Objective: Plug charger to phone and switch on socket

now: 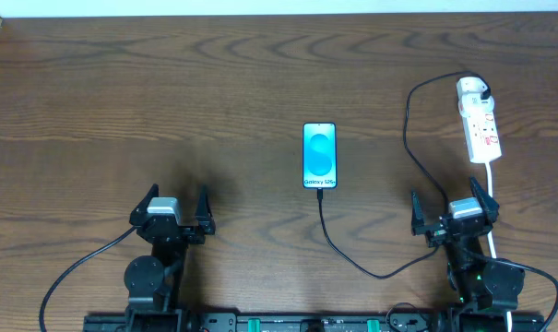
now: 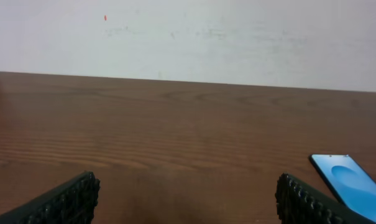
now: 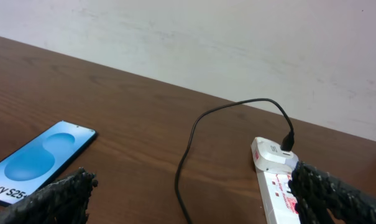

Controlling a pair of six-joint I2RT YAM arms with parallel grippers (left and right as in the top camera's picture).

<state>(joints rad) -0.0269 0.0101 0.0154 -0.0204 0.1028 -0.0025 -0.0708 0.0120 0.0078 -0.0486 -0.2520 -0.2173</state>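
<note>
The phone [image 1: 319,155] lies flat mid-table with its blue screen lit; it also shows in the left wrist view [image 2: 352,183] and the right wrist view [image 3: 41,158]. The black charger cable [image 1: 352,258] meets the phone's near edge, loops right and runs up [image 3: 186,155] to a plug at the far end of the white socket strip [image 1: 481,129], which also shows in the right wrist view [image 3: 278,193]. My left gripper [image 1: 176,198] is open and empty at the front left [image 2: 188,190]. My right gripper [image 1: 446,198] is open and empty just in front of the socket [image 3: 194,183].
The socket's thick white cord [image 1: 492,198] runs down past my right arm towards the front edge. The brown wooden table [image 1: 168,92] ends at a white wall [image 2: 188,37] at the back.
</note>
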